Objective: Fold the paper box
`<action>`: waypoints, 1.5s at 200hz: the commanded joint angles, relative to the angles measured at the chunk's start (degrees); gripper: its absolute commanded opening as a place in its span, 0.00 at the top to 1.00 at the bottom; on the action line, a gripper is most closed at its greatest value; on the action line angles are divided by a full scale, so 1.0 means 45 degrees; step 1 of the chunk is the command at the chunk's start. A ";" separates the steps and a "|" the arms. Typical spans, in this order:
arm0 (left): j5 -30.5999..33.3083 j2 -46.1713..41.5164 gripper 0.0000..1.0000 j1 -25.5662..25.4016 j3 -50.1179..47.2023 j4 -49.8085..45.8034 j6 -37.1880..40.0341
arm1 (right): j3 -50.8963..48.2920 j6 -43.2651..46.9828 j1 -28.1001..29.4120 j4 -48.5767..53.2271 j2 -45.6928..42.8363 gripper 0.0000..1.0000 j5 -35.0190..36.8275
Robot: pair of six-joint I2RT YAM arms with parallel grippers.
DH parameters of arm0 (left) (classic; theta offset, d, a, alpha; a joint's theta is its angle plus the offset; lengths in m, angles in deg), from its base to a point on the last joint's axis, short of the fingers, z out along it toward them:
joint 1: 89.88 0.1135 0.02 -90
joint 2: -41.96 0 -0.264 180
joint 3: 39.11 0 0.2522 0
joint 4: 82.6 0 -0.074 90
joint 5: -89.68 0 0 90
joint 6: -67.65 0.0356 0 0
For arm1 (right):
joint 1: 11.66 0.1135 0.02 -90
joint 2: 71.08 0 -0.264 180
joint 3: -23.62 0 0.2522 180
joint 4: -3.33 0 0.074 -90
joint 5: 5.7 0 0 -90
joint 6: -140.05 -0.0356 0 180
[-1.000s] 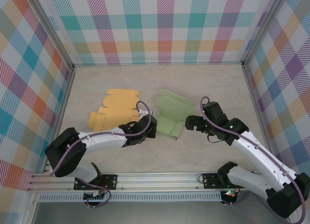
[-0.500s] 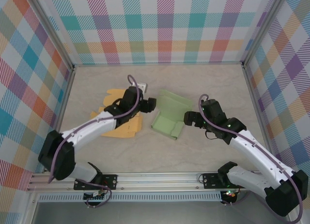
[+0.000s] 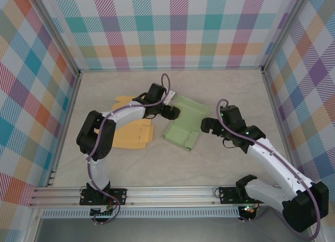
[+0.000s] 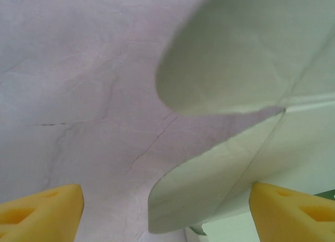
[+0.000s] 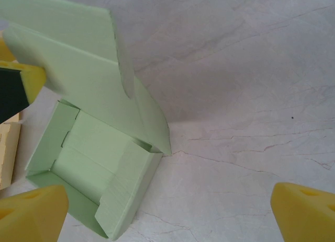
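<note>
Table (image 3: 157, 169): open surface along near and far edges; middle blocked by green box (image 3: 182, 133), yellow flat sheet (image 3: 130, 136) to its left, left gripper (image 3: 171, 113) and right gripper (image 3: 205, 126) flanking it.

Pale beige marble-veined bench (image 3: 230, 93), evenly lit, enclosed on three sides by multicoloured plaid walls (image 3: 178, 27); a silver aluminium rail (image 3: 172, 191) lines its near edge.

Your left arm (image 3: 124, 114) and right arm (image 3: 273, 163) wear white shells over black joints, a purple cable (image 3: 165, 75) trailing each; right gripper (image 5: 168, 209) fingertips are yellow foam wedges
</note>
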 commanded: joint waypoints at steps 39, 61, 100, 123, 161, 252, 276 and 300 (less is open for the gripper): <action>-0.1434 0.0117 0.35 0.0048 0.0321 -0.0231 0.0434 | -0.0350 0.0413 -0.0341 -0.0916 0.0404 0.13 -0.1058; -0.1559 0.0033 0.43 0.0048 0.0299 -0.0250 0.0494 | -0.0282 0.0624 -0.0439 -0.1240 0.0776 0.22 -0.1282; -0.1808 -0.0098 0.57 0.0048 0.0327 -0.0365 0.0573 | -0.0137 0.1028 -0.0508 -0.1874 0.1539 0.39 -0.1534; -0.1872 -0.0151 0.68 0.0048 0.0316 -0.0387 0.0534 | -0.0069 0.1162 -0.0508 -0.2109 0.2028 0.45 -0.1456; -0.1843 -0.0409 0.77 0.0048 0.0099 -0.0145 0.0253 | 0.0120 0.1304 -0.0508 -0.2323 0.2668 0.65 -0.1371; -0.0666 -0.2242 0.90 0.0048 -0.2166 0.2029 -0.1541 | 0.0835 0.3298 -0.0498 -0.3244 0.3567 1.00 -0.1189; 0.0278 -0.3567 0.77 0.0048 -0.3508 0.2911 -0.2202 | 0.0884 0.4639 -0.0493 -0.3740 0.3801 1.00 -0.1659; 0.1285 -0.5084 0.62 0.0067 -0.4746 0.3290 -0.2196 | 0.0992 0.6007 -0.0493 -0.4100 0.4244 1.00 -0.2263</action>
